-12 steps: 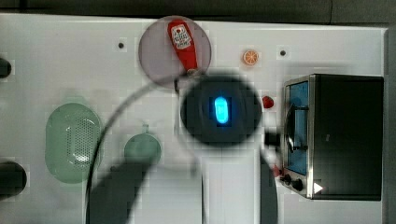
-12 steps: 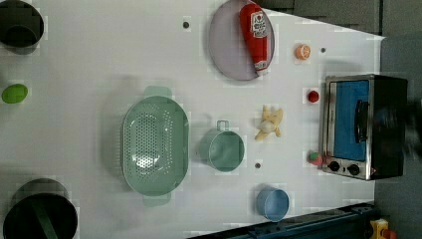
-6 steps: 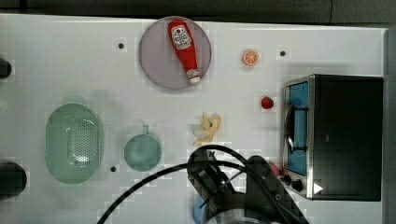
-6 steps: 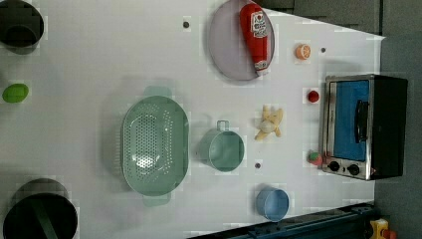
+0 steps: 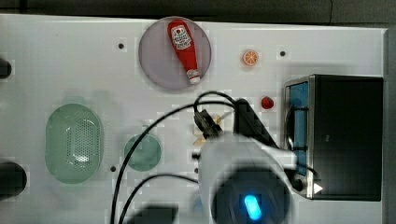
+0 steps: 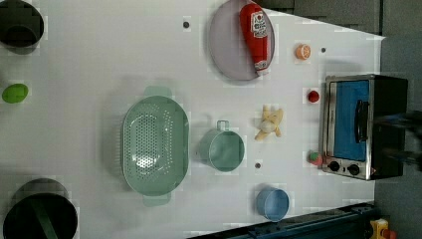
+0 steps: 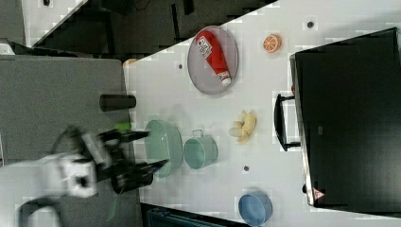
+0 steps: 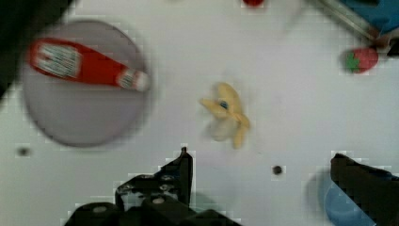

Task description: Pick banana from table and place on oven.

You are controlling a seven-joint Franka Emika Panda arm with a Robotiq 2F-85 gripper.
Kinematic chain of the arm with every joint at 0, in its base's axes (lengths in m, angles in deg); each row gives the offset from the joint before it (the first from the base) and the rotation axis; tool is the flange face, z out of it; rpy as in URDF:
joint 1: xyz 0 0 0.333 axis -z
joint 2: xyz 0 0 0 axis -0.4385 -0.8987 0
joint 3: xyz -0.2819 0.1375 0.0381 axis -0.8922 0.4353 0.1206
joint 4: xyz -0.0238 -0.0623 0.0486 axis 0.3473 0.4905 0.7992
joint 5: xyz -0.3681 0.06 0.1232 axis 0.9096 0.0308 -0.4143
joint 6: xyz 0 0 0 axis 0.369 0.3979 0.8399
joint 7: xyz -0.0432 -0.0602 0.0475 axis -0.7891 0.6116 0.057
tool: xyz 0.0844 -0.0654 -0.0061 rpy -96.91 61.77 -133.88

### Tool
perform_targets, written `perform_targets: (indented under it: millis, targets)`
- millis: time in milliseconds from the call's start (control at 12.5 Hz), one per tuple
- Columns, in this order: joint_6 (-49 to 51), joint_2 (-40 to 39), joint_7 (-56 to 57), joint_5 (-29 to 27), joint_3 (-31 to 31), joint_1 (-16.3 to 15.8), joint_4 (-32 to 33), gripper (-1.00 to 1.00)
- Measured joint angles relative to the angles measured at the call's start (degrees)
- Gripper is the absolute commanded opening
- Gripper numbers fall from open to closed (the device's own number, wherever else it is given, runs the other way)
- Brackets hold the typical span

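Gripper (image 8: pixel 263 165) spread wide, holding nothing, touching nothing; two dark fingers (image 8: pixel 181 172) framing bare white table (image 8: pixel 291 117), with the banana (image 8: pixel 227 117) lying apart beyond the tips.

Just past the fingers, in the wrist view: pale cream-yellow banana, peel split into spreading flaps, flat on the tabletop. Beside one finger, a round blue bowl (image 8: pixel 341 212), rim partly hidden. Farther out, a grey round plate (image 8: pixel 70 122) carrying a red ketchup bottle (image 8: pixel 82 66), white-capped, lying on its side. Near the oven's corner, a small red strawberry (image 8: pixel 360 60) with green top.

In the left view: banana (image 6: pixel 268 124) on the table (image 6: pixel 89 55), between a mint-green handled cup (image 6: pixel 224 149) and the oven (image 6: pixel 361 127); cup and blue bowl (image 6: pixel 272 203) both empty. At the left view's left of the cup, a mint-green oval colander (image 6: pixel 155 144), perforated, empty. Oven boxy, silver-framed, blue glass door, black handle, black knobs, black top bare. Orange slice (image 6: pixel 302 51) near the table's far edge; small red round thing (image 6: pixel 313 96) just beside the oven.
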Motion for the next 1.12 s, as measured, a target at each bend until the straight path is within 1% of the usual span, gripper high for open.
perform_targets:
  millis: [160, 320, 480, 560, 800, 960, 1120]
  targets:
    - [-5.54, -7.29, -0.22, -1.17, 0.63, 0.50, 4.70, 1.00]
    - [-11.40, -14.08, -0.29, 0.56, 0.51, 0.26, 7.27, 1.00]
    - [-19.63, -19.35, -0.36, -0.72, 0.12, 0.34, 10.07, 1.00]
    - [-21.92, -21.30, -0.36, -0.76, -0.30, 0.55, 11.19, 1.00]
    - [-29.75, -25.88, -0.41, -0.84, -1.36, 0.41, 11.30, 1.00]
    - [-36.61, -30.33, -0.41, -0.35, -1.16, 1.17, 10.52, 1.00]
    - [-39.29, -34.41, -0.41, 0.25, -1.70, 1.03, 10.30, 1.00]
